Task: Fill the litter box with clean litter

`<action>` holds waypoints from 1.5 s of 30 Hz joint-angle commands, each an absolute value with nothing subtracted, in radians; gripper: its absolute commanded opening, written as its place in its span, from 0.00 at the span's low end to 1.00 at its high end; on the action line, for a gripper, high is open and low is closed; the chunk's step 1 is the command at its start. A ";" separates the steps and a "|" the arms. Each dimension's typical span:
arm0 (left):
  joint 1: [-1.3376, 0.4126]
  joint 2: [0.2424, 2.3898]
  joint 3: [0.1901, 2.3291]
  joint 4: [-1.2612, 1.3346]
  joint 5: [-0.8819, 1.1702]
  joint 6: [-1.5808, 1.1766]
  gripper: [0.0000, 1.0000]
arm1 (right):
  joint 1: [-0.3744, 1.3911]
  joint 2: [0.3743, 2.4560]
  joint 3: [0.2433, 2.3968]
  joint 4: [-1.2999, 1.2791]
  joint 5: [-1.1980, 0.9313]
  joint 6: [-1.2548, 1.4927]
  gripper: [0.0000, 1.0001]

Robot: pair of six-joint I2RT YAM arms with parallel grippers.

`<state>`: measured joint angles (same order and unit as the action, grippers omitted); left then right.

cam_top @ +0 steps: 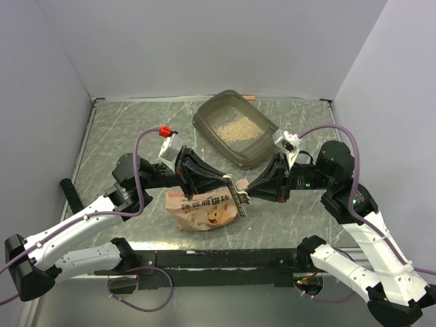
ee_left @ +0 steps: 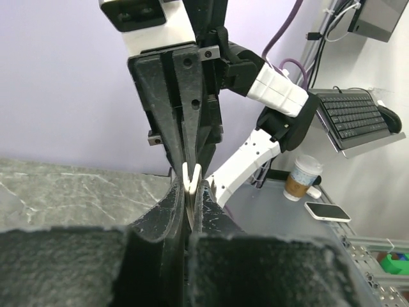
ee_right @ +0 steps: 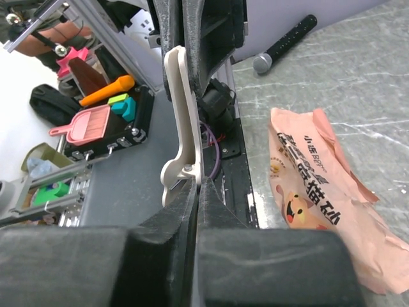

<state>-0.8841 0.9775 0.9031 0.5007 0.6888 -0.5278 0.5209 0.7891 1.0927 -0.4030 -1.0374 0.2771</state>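
**A:** Near the middle of the surface [cam_top: 129,136], both arms meet tip to tip. What are they on?

**B:** A cream clip [ee_right: 179,115]. The left end effector [cam_top: 231,189] is clenched on one end of it, and the right end effector [cam_top: 247,195] pinches the other end. The wrist views show both sets of jaws closed flat against it. The clip is off the bag [cam_top: 203,210], held in the air above it.

**A:** Where does the bag lie?

**B:** It lies flat on the surface, to the left of the 2 end effectors and slightly nearer the bases. Its long axis runs roughly left to right. Its right end is close to where they meet.

**A:** And the litter box [cam_top: 244,158]?

**B:** It is on the far side of the end effectors, almost straight away from the bases and apart from them. Its long axis runs diagonally from far left to near right, so its near corner points toward the right arm. That makes the right arm the nearer one, though not by much.

**A:** Any clean litter [cam_top: 235,129] in it?

**B:** A thin pale layer covers part of the floor. My guess is that most of it is inside the bag. Now that the clip is off, the bag's mouth would have to be carried away from the bases to reach over the rim.
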 commanded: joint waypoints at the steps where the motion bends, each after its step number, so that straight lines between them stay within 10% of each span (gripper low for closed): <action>1: -0.882 0.974 0.907 0.546 0.703 -0.502 0.01 | 0.526 0.787 1.126 -0.423 -0.982 0.244 0.28; 4: -0.881 0.968 0.920 0.488 0.689 -0.471 0.01 | 0.525 0.772 1.163 -0.501 -0.930 0.183 0.53; 9: -0.881 0.947 0.945 0.390 0.669 -0.428 0.01 | 0.525 0.752 1.227 -0.587 -0.831 0.103 0.65; 45: -0.879 0.903 0.989 0.258 0.589 -0.448 0.01 | 0.587 0.822 1.065 -0.307 -1.025 0.097 0.79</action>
<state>-0.8822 0.8959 0.9356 0.2531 0.6136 -0.4175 0.5648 0.8185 1.0733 -0.3767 -1.0286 0.1097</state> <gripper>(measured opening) 0.047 0.794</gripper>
